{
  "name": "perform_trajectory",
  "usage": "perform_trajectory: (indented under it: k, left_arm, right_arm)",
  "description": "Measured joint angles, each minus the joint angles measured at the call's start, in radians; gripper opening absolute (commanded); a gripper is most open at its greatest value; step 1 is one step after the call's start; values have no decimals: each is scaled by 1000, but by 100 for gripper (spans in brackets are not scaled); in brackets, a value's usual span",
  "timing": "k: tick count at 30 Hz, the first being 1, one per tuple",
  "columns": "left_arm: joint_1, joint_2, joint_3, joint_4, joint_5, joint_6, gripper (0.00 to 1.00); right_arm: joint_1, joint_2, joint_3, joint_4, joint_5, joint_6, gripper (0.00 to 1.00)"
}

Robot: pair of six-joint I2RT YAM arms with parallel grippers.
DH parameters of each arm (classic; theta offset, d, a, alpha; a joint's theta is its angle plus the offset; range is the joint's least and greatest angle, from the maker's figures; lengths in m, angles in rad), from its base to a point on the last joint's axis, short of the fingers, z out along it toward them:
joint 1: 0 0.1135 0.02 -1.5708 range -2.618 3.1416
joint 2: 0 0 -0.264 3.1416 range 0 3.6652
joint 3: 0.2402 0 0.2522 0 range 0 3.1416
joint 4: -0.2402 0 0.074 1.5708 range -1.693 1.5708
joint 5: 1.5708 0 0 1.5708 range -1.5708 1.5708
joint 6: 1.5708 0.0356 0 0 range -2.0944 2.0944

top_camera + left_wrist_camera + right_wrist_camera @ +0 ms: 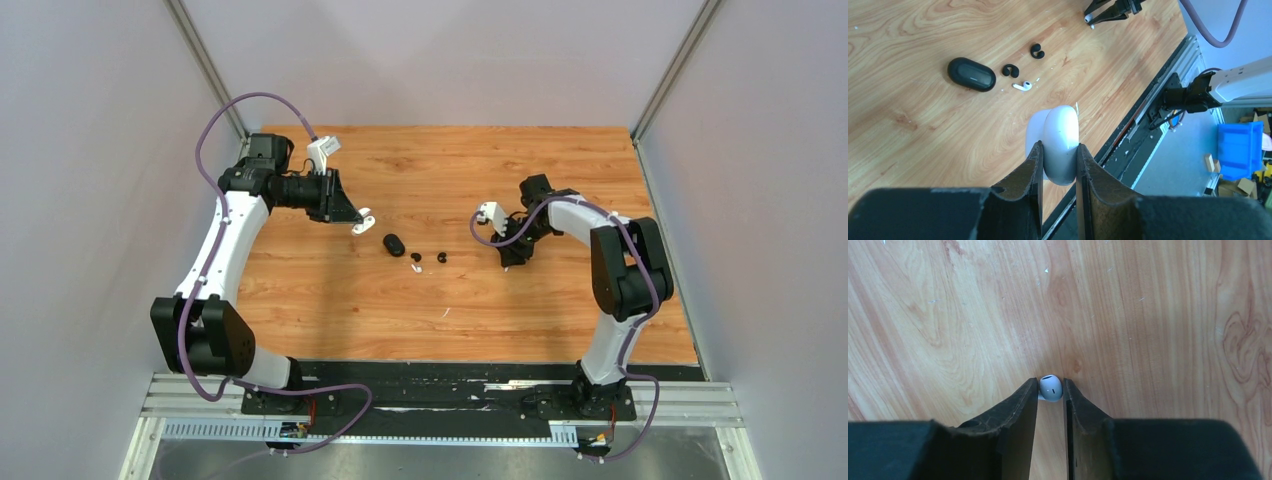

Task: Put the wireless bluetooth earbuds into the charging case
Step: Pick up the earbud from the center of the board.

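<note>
Thin pinch, risky transfer
My right gripper barely pinches a white earbud; it could squirt out before reaching the white case my left gripper clamps.

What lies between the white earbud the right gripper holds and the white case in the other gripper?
Only low things on the table: a black case, two black earbuds and another white earbud. Carried above them, the path looks clear.

Left arm, right arm: white shells, black joints, big black elbow housings. Purple cable loops off each (slacker on the left one). White camera at the wrist. Fingers matte black, wedge-shaped, edges rough. Black base plates.
</note>
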State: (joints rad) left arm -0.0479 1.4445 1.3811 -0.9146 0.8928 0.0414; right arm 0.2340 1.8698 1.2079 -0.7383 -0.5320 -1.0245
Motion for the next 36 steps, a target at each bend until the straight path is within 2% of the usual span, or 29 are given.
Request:
perform_trajectory:
  k: [3,9,13,17,21,27,30,36]
  left_arm:
    - [0,0,0,0,0,-1,10]
    - [0,11,0,14,7,-11,10]
    - [0,20,0,38,11,-43,8]
    - [-22,30,0,74,13,-85,8]
    - [-92,72,12,113,16,-131,8]
    - [-170,155,49,201,52,-241,5]
    - [-178,179,82,240,68,-286,3]
    - [-203,181,104,297,99,-337,0]
  right_arm:
    - [0,-14,-18,12,4,10,14]
    - [2,-42,-48,48,11,31,1]
    - [21,-117,-60,71,25,40,0]
    - [71,-273,-59,150,26,56,0]
    - [141,-465,-78,327,14,77,0]
    - [308,-711,-262,764,19,103,0]
    - [391,-736,-343,911,27,91,0]
    - [508,-714,-415,1056,91,23,0]
